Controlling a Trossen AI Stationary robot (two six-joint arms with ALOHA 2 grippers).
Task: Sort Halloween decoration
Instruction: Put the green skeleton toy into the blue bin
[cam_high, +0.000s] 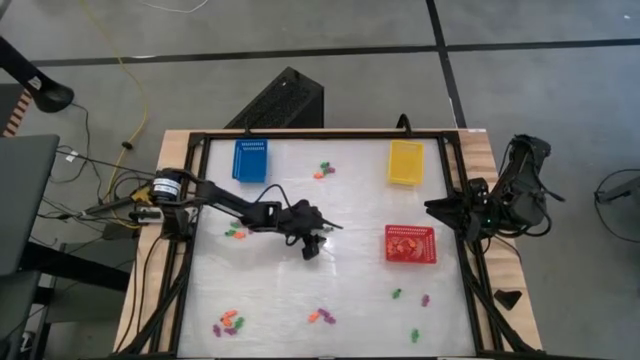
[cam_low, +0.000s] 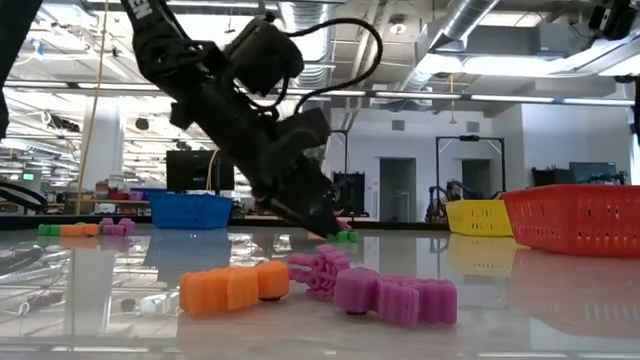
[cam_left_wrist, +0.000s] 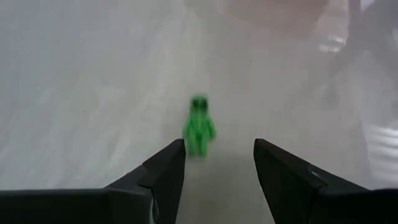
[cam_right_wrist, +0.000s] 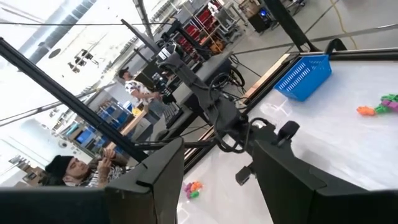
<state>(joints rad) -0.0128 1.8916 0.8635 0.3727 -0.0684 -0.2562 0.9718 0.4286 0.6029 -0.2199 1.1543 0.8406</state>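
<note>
Left wrist view: left claw (cam_left_wrist: 216, 163) spread open, a green piece (cam_left_wrist: 199, 127) lying on the bench just ahead of the gap, not gripped
Why so: lined up, I judge, to close on that one piece
Left claw from above: (cam_high: 313, 247) near mid-bench (cam_high: 350, 210)
Right claw: (cam_high: 437, 208) open, parked at the right edge
Baskets: three, set apart, seemingly one per colour: blue basket (cam_high: 250, 159), yellow basket (cam_high: 405, 161), red basket (cam_high: 410, 243), which already holds pieces
Loose decoration: about seven small clusters scattered; exact piece count unclear

glossy white table (cam_high: 350, 290); perforated plastic baskets (cam_high: 410, 244); matt decoration pieces (cam_low: 235, 288).
</note>
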